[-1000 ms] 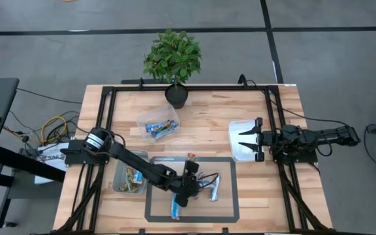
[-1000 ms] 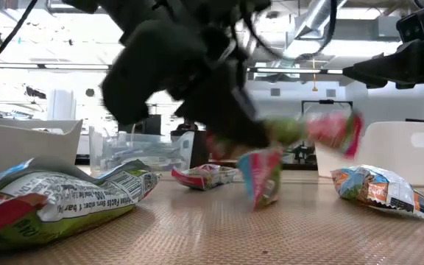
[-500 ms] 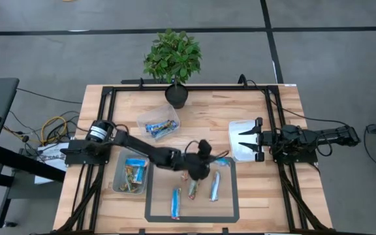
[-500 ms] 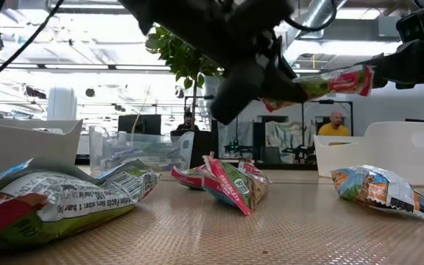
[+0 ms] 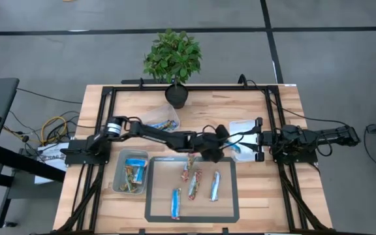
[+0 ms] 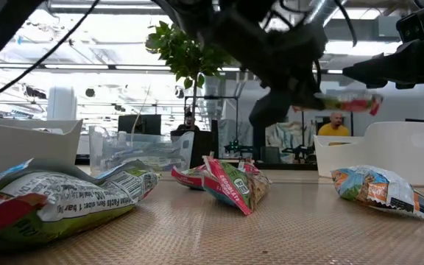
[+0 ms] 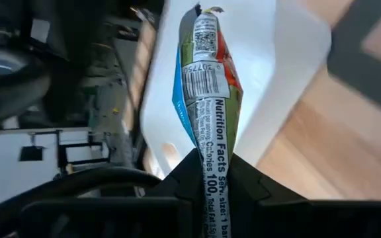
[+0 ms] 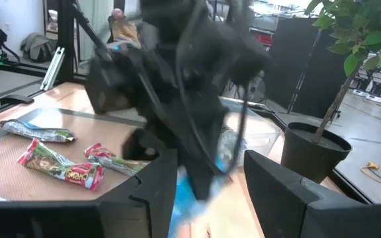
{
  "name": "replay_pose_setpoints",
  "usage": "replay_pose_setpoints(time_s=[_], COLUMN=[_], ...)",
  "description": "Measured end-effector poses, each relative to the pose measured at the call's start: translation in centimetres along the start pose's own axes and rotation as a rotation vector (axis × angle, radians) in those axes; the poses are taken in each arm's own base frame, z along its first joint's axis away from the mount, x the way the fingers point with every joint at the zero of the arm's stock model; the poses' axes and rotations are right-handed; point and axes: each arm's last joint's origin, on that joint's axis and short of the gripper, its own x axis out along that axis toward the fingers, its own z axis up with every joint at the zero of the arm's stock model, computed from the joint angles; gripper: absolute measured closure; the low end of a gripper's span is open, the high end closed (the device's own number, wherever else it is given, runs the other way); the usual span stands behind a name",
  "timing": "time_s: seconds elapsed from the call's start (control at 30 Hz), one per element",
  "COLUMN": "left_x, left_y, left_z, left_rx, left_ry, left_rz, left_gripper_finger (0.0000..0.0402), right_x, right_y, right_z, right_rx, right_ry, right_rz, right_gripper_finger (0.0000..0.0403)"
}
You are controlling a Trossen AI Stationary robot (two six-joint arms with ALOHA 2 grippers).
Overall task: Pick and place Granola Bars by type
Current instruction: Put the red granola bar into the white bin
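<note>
Clamped in the left gripper [image 7: 207,175], a red-green bar [image 7: 208,79] has been carried from centre mat to the white bin [image 5: 240,128] at centre-right, w/ drop pending; right gripper [image 5: 245,140] idle, open.

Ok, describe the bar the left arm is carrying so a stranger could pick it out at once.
Start at the white plastic bin on the wooden table's right side, in front of the waiting right tool. The left tool reaches to that bin's edge, pinching a green, red and blue wrapped granola bar. It is the only bar in the air; the loose bars lie on the grey-framed mat.
</note>
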Motion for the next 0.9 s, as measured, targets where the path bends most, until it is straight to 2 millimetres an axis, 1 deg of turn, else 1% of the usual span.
replay_pose_setpoints(time_s=[0.2, 0.27, 0.37, 0.47, 0.63, 0.73, 0.9], left_x=[2.6, 3.4, 4.6, 5.3, 5.5, 5.5, 5.5], left_y=[0.4, 0.5, 0.9, 1.5, 1.9, 1.8, 1.7], left_z=[-1.6, -1.8, -1.8, -1.6, -1.5, -1.4, -1.2], left_rx=[0.117, 0.143, 0.133, 0.091, 0.079, 0.059, 0.053], left_ry=[0.062, 0.079, 0.103, 0.132, 0.122, 0.076, 0.014], left_rz=[-0.013, -0.005, 0.015, 0.032, -0.002, -0.027, -0.048], left_gripper_finger=[0.0367, 0.0365, 0.0364, 0.0364, 0.0357, 0.0334, 0.0268], right_x=[0.0, 0.0, 0.0, 0.0, 0.0, 0.0, 0.0], right_y=[0.0, 0.0, 0.0, 0.0, 0.0, 0.0, 0.0], right_z=[0.0, 0.0, 0.0, 0.0, 0.0, 0.0, 0.0], right_rx=[0.000, 0.000, 0.000, 0.000, 0.000, 0.000, 0.000], right_ry=[0.000, 0.000, 0.000, 0.000, 0.000, 0.000, 0.000], right_rz=[0.000, 0.000, 0.000, 0.000, 0.000, 0.000, 0.000], right_gripper_finger=[0.0232, 0.0232, 0.0232, 0.0232, 0.0232, 0.0232, 0.0232])
